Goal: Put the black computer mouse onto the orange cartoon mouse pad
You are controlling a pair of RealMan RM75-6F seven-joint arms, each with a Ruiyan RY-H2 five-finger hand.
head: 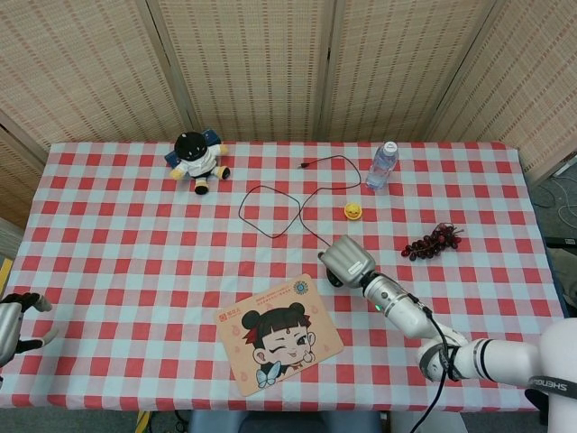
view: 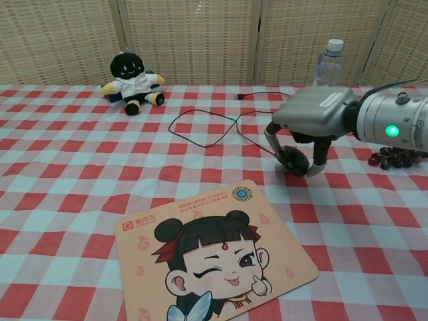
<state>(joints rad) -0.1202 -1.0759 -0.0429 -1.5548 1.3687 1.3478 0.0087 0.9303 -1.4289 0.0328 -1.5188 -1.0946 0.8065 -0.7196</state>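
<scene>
The right hand [view: 302, 137] has the black computer mouse [view: 294, 160] clamped between its fingers, lifted clear of the checked tablecloth [view: 67, 167] and hanging just beyond the far right corner of the orange cartoon mouse pad [view: 214, 257], not yet over it. In the head view the hand's grey back hides nearly all of the mouse; the chest view shows the fingers wrapped down both flanks. It looks a light, rigid plastic shell, smooth and rounded, so likely slippery; the two long sides are the sensible place to pinch, which is where it sits now. Its thin cable [view: 200, 127] trails back in a loop across the cloth towards the plush doll [view: 132, 83], limp but able to tug or snag. The left hand [head: 13, 316] hovers over the near left edge of the table, fingers apart, holding nothing.
</scene>
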